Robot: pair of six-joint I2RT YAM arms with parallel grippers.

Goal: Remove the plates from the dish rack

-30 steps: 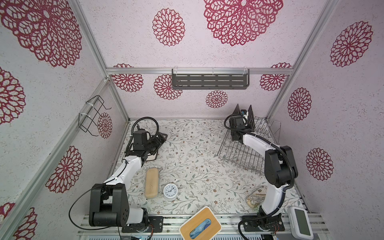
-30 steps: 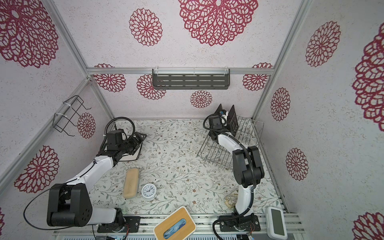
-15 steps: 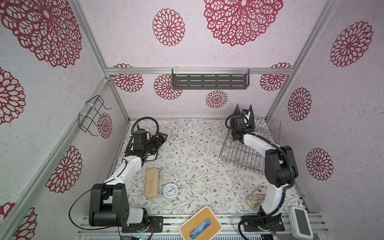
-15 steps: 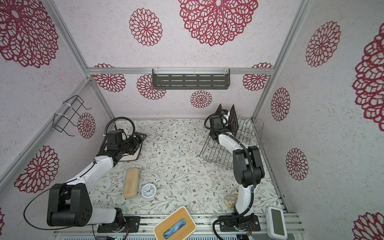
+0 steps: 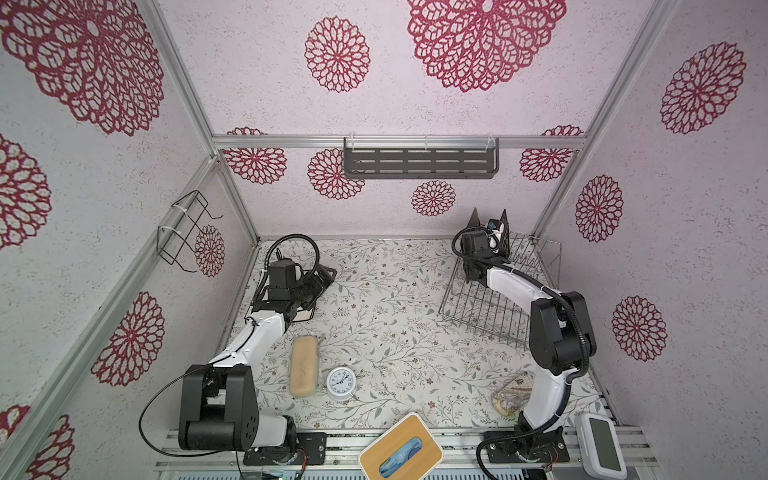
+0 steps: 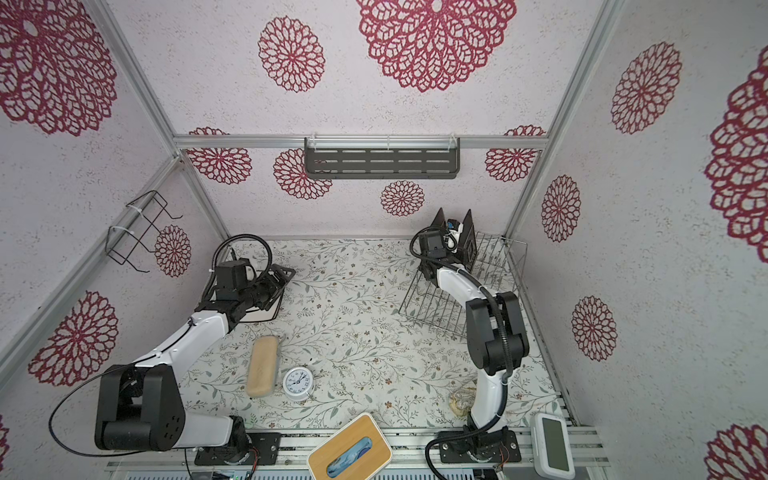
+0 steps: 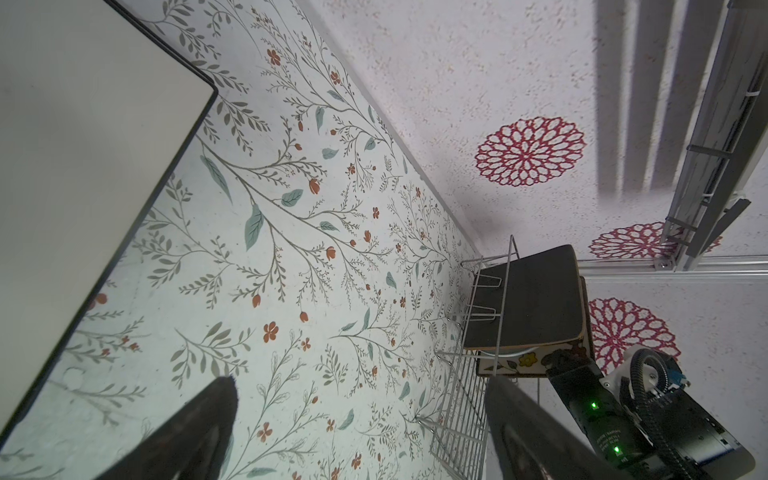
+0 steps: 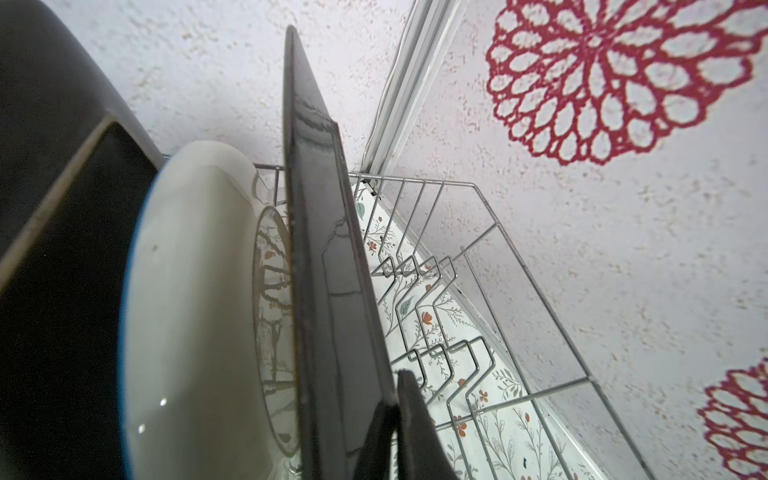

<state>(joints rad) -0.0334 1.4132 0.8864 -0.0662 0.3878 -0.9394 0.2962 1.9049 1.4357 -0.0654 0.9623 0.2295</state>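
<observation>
Right gripper [image 8: 392, 415]: narrowing over the last second, now pinching the edge of a dark plate [image 8: 324, 249].
Left gripper [image 7: 359, 380]: staying where it was, hanging with fingers spread wide, holding nothing, just beside a white plate [image 7: 83, 166] lying flat.
Dish rack [image 5: 490, 311]: sitting in the far right corner, carrying the pinched plate, a round white plate [image 8: 187, 291] and a second dark plate [image 8: 54, 228], all standing upright.
Surface: floral tabletop [image 5: 395, 324] bearing a clock [image 5: 340, 380] beside a tan block [image 5: 303, 365] near the front.
Room: pale walls [image 5: 415, 83] showing red rosettes, a grey shelf [image 5: 419, 162] hanging at the back.
</observation>
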